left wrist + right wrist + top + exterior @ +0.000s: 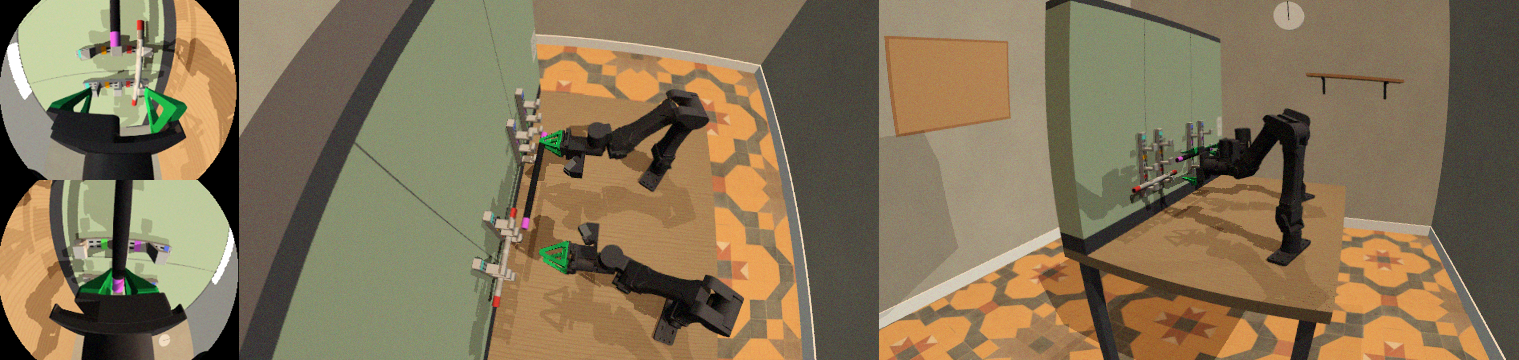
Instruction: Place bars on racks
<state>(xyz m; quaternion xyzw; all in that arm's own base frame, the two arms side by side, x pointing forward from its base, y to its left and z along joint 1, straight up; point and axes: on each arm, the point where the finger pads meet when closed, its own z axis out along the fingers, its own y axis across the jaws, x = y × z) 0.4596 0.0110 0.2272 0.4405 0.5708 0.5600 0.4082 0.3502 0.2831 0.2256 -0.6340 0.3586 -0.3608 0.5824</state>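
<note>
From my remote station I list: two racks (514,142) (491,223) mounted side by side on a wall panel (429,125) (1109,90), one bar (505,250) (1154,182) (138,66) lying across the left rack's lowest arms, another bar (534,185) (122,228) before the panel, the table (629,210) (1229,280) below.
</note>
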